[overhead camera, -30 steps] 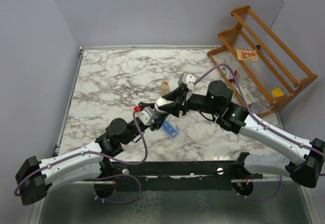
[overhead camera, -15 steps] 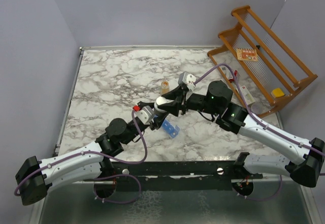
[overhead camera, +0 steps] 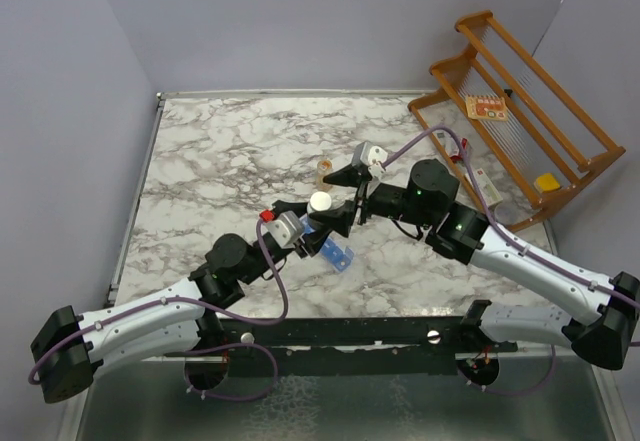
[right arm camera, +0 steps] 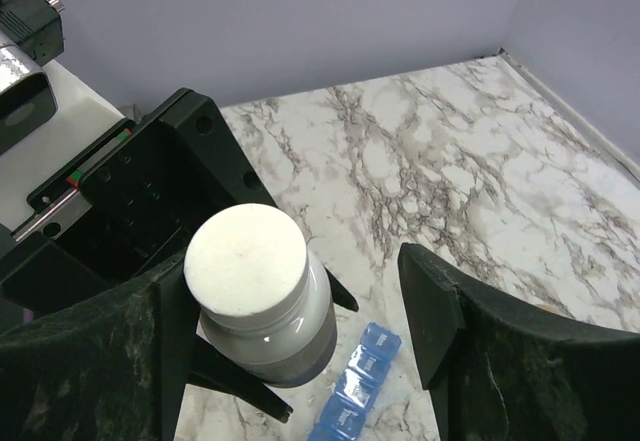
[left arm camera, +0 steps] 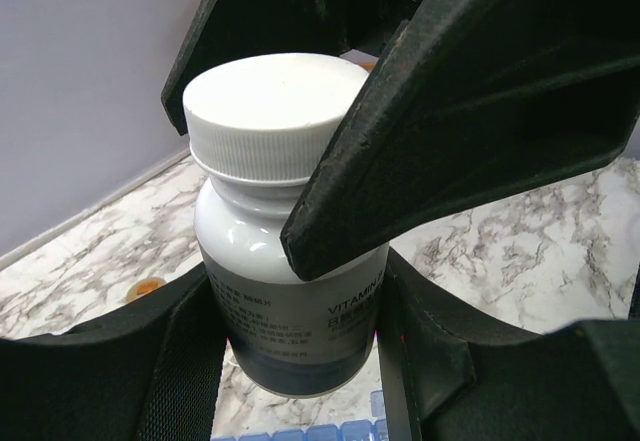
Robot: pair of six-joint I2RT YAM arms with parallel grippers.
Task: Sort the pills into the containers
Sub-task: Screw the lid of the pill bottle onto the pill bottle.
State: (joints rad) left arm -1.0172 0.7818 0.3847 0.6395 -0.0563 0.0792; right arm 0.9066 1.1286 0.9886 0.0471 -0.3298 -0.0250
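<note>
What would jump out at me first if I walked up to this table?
Two black-and-white robot arms meet mid-table over one white-capped bottle: the left arm's fingers clamp its body, while the right arm's fingers stand spread on either side of its cap. Beneath it a blue pill strip lies on the marble table, and a wooden rack stands at the far right.

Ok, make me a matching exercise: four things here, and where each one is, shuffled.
1. white-capped bottle
2. pill strip
3. amber bottle
4. rack

A. at the table's back right corner
B. flat on the table, near the grippers
C. in the left gripper
D. upright on the table, farther back

Pairs: 1-C, 2-B, 3-D, 4-A
</note>
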